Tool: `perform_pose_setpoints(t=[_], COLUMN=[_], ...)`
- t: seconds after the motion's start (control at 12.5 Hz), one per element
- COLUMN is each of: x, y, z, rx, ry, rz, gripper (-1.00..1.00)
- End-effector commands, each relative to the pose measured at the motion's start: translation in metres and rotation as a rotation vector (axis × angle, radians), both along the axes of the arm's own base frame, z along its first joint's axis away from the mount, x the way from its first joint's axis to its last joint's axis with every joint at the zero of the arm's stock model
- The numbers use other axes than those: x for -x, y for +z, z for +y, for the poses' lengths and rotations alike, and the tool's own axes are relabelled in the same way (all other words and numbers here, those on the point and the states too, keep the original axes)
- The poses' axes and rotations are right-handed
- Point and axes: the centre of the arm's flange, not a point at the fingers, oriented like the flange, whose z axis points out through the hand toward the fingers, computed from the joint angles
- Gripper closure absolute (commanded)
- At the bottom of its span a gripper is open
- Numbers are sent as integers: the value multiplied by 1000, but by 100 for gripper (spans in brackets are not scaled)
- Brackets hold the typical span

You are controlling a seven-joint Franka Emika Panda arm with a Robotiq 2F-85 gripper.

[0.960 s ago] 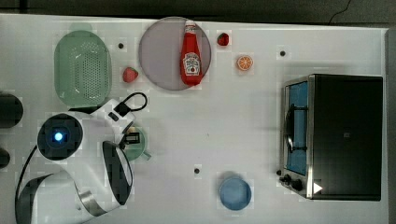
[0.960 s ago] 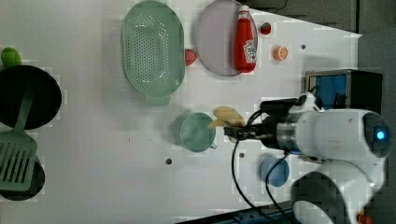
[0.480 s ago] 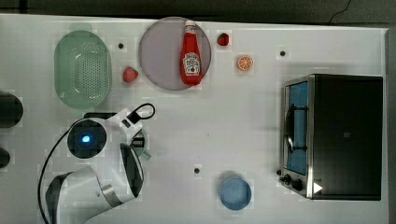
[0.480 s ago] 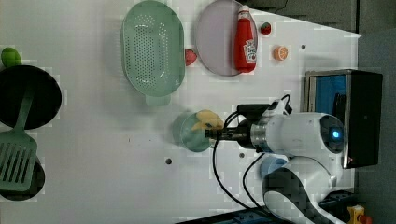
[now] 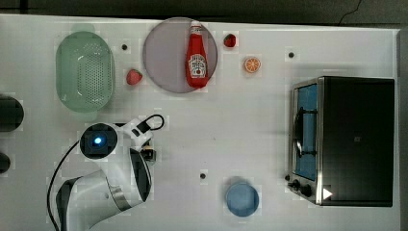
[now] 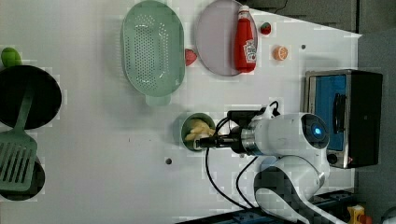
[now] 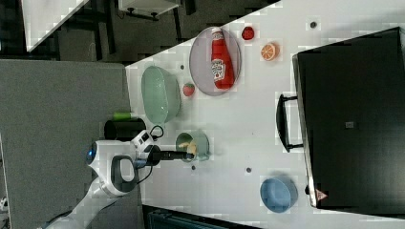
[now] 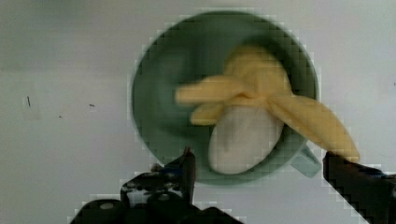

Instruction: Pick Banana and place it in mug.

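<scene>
1. You see the banana (image 8: 254,116) as a pale toy, a cream body with yellow peel strips splayed out from it; one strip hangs over the rim of the mug (image 8: 154,121).
2. It lies inside the muted-green mug, which stands on the white table (image 5: 250,125). In the left view the banana (image 6: 198,129) fills much of the mug (image 6: 184,135).
3. Your gripper (image 8: 259,168) stands spread wide: in the wrist view one dark finger sits at the mug's rim, the other well apart beyond the short side handle. Neither pinches the banana.
4. In the right view the gripper (image 7: 188,153) hangs right over the mug (image 7: 203,143).
5. Count with me: one banana, one mug, one ketchup bottle (image 5: 197,55) lying on one grey plate (image 5: 163,57), two strawberries (image 5: 134,77), one orange slice (image 5: 252,64), one green perforated basket (image 5: 85,70), one blue dish (image 5: 242,198), one toaster oven (image 5: 344,139).
6. In the left view you also have one spatula (image 6: 16,154) resting by a dark pan (image 6: 44,95).
7. Against a second ago: the banana was then held at the fingertips beside the mug in the left view; now it rests in the mug and the fingers have parted.
8. The arm has swung so that it covers the mug in the top view.
</scene>
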Motion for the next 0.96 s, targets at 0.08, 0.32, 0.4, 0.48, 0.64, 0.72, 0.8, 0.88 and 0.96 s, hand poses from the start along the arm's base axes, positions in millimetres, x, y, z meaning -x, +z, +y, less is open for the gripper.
perform_pose_setpoints(t=[0.08,0.32,0.4,0.48,0.64,0.72,0.8,0.88,0.96], x=[-24,-37,-42,-48,-52,-51,-49,-46,-44], y=[73,136,161,190,239,262,283,306,327], z=[-1,-44,-67,-91,-146,-172,-197,-219,-237], rx=[-19,2,9,12,21,25,31,31,30], ry=[-64,-149,-195,-246,-355,-404,-449,-488,-519], rz=[-167,-253,-276,-300,-292,-269,-232,-199,-172], gripper=[-100,-100,-100,-100,-100,-100,-100,-100,-100])
